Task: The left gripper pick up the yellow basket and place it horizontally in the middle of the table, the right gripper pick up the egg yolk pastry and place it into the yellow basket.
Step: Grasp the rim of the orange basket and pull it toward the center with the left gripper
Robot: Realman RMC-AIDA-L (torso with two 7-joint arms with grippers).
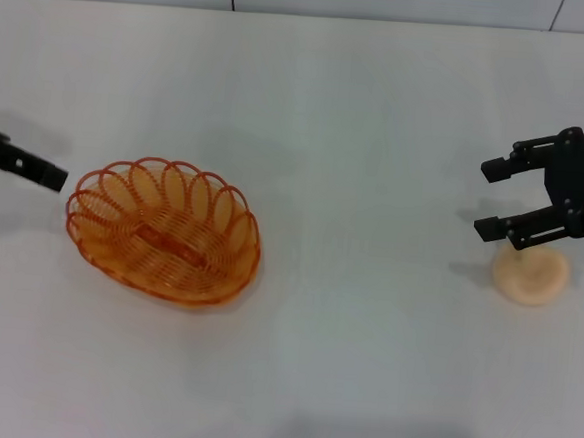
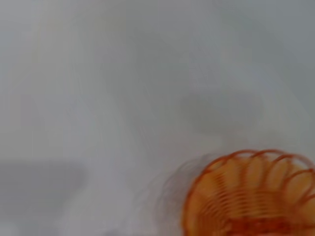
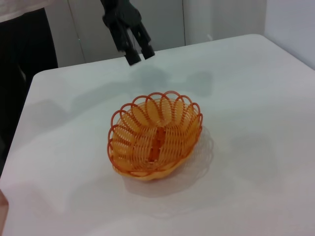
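Note:
The yellow basket [image 1: 164,230] lies upright on the white table [image 1: 342,363], left of centre, its long side running roughly across; it also shows in the left wrist view [image 2: 251,194] and the right wrist view [image 3: 155,134]. It holds nothing. My left gripper [image 1: 62,177] hovers just off the basket's left end, apart from it; from the right wrist view this gripper [image 3: 139,56] has its fingers wide apart and empty. At the right, the egg yolk pastry [image 1: 533,278] rests on the table. My right gripper [image 1: 494,200] hangs open close by it, the lower finger nearer the pastry.
The table's far edge meets a pale wall [image 1: 387,0]. In the right wrist view, the table's rounded corners and a dark shape beyond its left edge are visible. Bare tabletop lies between the basket and the pastry.

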